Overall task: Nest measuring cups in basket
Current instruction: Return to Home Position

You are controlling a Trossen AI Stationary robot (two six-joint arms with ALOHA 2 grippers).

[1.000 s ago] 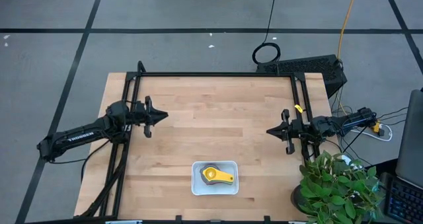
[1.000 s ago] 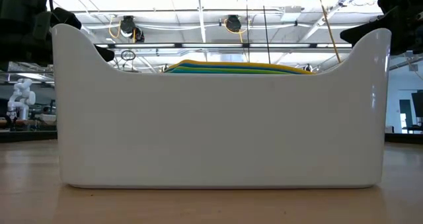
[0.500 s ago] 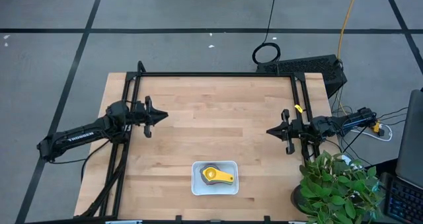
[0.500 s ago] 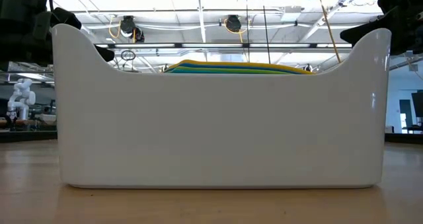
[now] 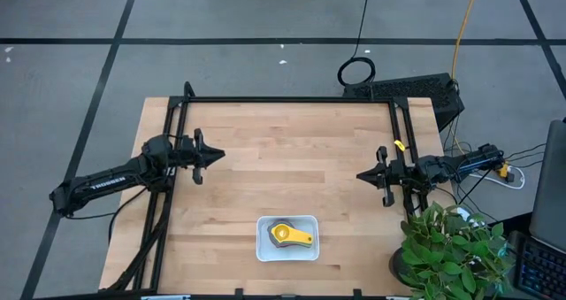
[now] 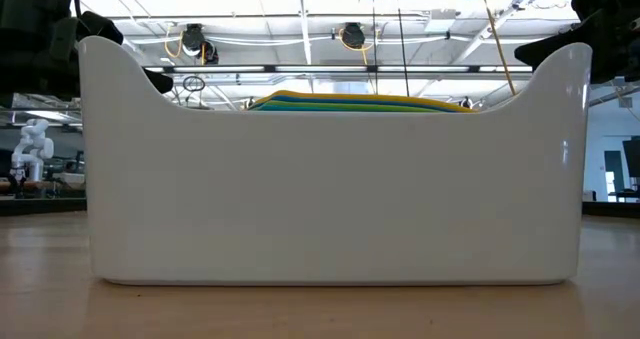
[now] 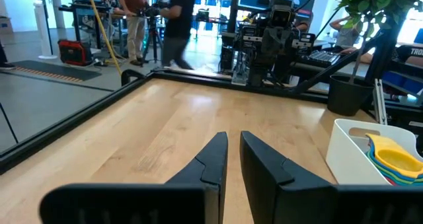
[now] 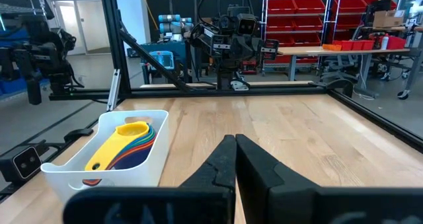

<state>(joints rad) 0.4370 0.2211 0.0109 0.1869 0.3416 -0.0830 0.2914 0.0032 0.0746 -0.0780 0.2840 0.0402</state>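
The white basket (image 5: 263, 249) stands on the table near the middle of its near edge. The measuring cups (image 5: 289, 235) sit nested inside it, the yellow one on top with its handle toward the right. In the low view the basket wall (image 6: 330, 189) fills the picture, and only the stacked cup rims (image 6: 350, 101) show above it. The wrist views show the basket (image 7: 350, 159) (image 8: 142, 163) with the cups (image 7: 396, 161) (image 8: 125, 141) inside. My left gripper (image 5: 217, 155) (image 7: 233, 141) hovers at the table's left side, slightly open. My right gripper (image 5: 359, 174) (image 8: 235, 143) hovers at the right side, shut. Both are far from the basket.
A black frame rail (image 5: 292, 99) runs around the table's far and side edges. A potted plant (image 5: 451, 247) stands off the near right corner. A keyboard (image 5: 416, 89) lies beyond the near right corner. People (image 7: 178, 19) stand in the room behind.
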